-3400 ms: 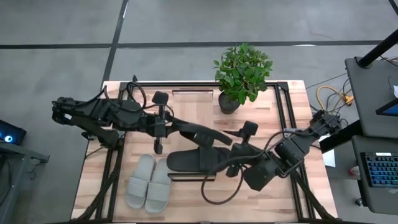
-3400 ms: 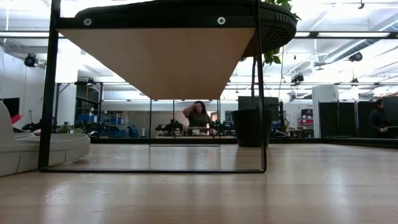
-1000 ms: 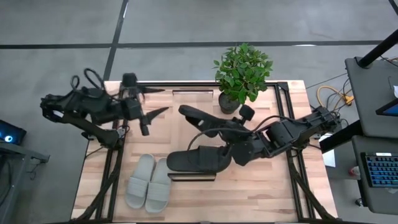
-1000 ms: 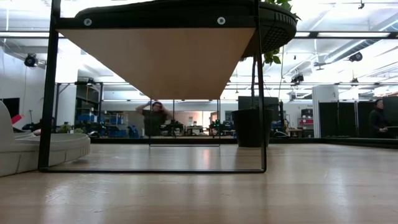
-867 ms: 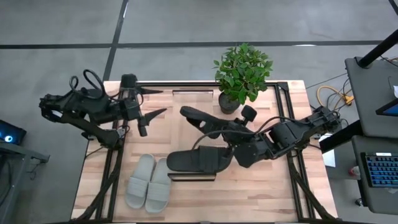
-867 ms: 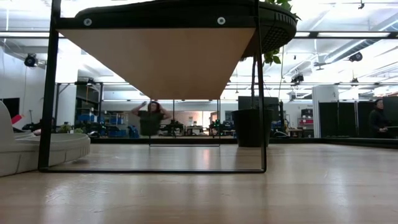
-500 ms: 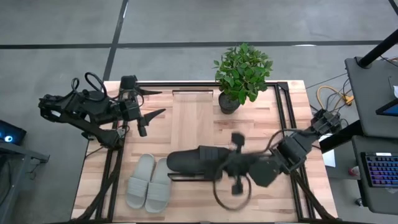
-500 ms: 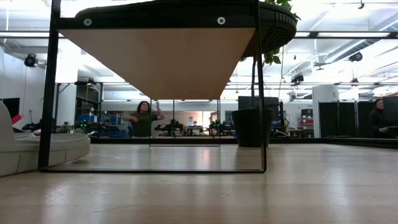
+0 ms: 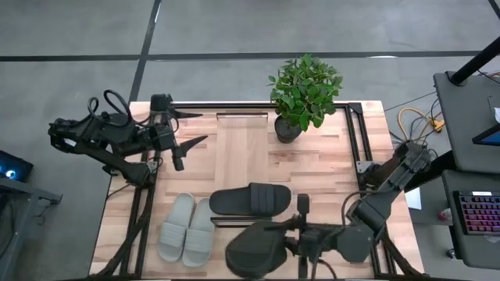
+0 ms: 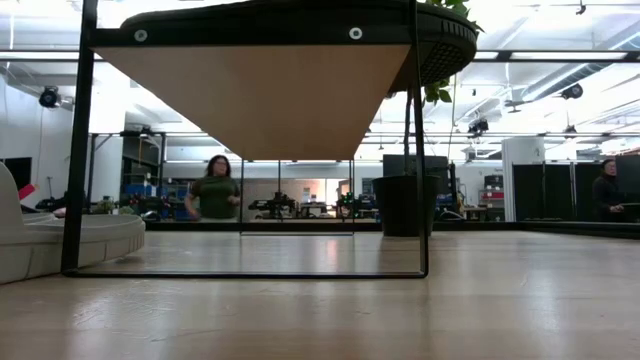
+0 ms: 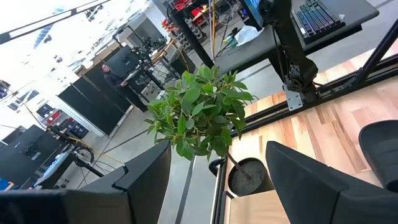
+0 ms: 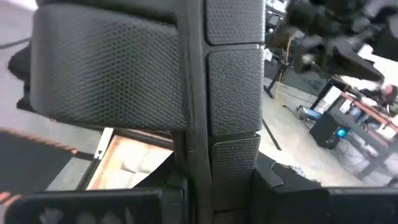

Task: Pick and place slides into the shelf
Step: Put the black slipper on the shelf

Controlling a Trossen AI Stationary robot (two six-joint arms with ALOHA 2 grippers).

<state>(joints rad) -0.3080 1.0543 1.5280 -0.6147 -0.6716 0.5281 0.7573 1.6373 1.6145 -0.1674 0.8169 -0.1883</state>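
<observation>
Gripping a black textured-sole slide (image 9: 258,248), right hand (image 9: 295,239), left hand (image 9: 190,130) released.

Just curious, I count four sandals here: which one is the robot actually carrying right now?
The dark slide at the table's near edge, clamped in the right tool. The other dark slide lies flat mid-table, and the pale grey pair sits side by side, untouched.

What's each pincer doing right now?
Left pincer: open, empty, waiting over the table's left rear.
Right pincer: shut on a dark slide, at the front edge.
</observation>
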